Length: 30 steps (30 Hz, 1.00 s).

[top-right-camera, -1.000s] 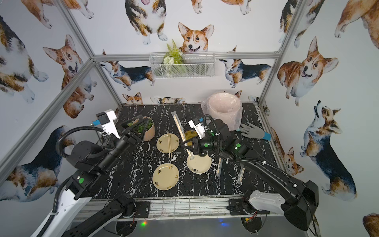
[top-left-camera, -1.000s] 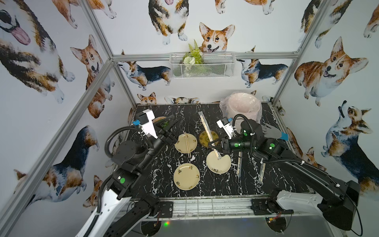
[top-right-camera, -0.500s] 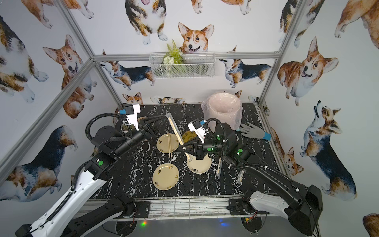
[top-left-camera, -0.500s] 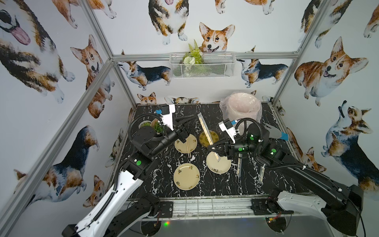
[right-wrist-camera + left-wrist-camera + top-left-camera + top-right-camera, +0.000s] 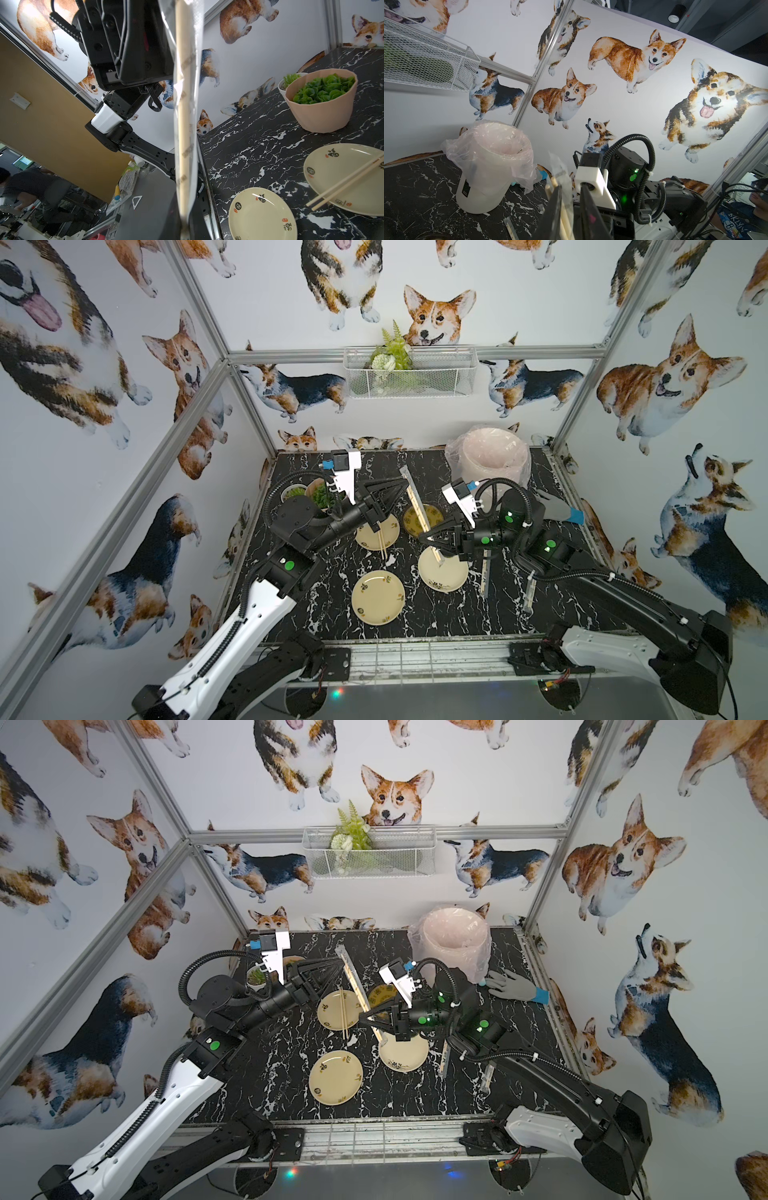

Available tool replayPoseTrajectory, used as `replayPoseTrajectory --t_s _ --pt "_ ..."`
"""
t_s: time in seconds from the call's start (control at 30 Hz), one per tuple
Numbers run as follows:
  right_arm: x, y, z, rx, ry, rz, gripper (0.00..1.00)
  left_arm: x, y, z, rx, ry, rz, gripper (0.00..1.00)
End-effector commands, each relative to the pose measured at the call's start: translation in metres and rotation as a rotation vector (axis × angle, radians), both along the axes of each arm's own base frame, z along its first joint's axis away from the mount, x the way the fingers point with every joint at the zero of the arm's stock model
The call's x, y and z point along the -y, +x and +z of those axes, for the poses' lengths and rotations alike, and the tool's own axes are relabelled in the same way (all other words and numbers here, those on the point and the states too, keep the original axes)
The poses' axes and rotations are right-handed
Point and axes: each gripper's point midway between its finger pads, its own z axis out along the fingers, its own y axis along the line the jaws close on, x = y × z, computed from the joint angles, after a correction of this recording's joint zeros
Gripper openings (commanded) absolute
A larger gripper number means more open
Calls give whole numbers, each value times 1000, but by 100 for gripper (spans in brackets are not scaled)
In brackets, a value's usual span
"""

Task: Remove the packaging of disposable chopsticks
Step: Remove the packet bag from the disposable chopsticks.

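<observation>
I've got the right gripper (image 5: 433, 548) clamped on the low end of the packaging (image 5: 415, 506), chopsticks (image 5: 184, 124) inside it. The left gripper (image 5: 404, 486) looks pinched onto the top end, so it sits tilted in the air over the plates (image 5: 451, 577).

Both top views high, looking down on table (image 5: 316, 614), wrist views low, close, facing inward

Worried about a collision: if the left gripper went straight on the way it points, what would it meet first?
The packaging: the sleeve, chopsticks inside, already stands between the jaws of the left gripper. Behind it, the right arm's wrist camera looks next, though depth is unclear.
</observation>
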Motion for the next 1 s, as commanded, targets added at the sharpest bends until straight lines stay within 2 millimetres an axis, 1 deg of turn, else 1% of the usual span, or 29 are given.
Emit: replayPoseTrajectory --t_s 0.0,0.07,0.2,0.33,0.4,0.47,0.6,0.7,0.97 --pt "0 -5 15 46 51 27 0 -3 0 6 12 -21 15 25" --pt "0 -4 14 48 49 21 0 -6 3 5 11 -17 42 25" --pt "1 -2 12 52 46 9 0 -19 1 6 33 -30 107 24" --pt "-1 -3 14 47 49 24 0 -31 2 5 31 -47 167 19" --pt "-2 -4 14 45 50 30 0 -27 2 4 18 -45 149 17" --pt "-2 -4 15 45 51 36 0 -20 1 6 13 -46 102 15" --pt "-3 -4 15 42 51 42 0 -8 1 8 5 -39 36 15" --pt "-3 -5 17 42 56 44 0 -4 2 7 -1 -36 23 15" --pt "-4 -5 11 29 36 44 0 -1 1 5 -13 -34 -3 15"
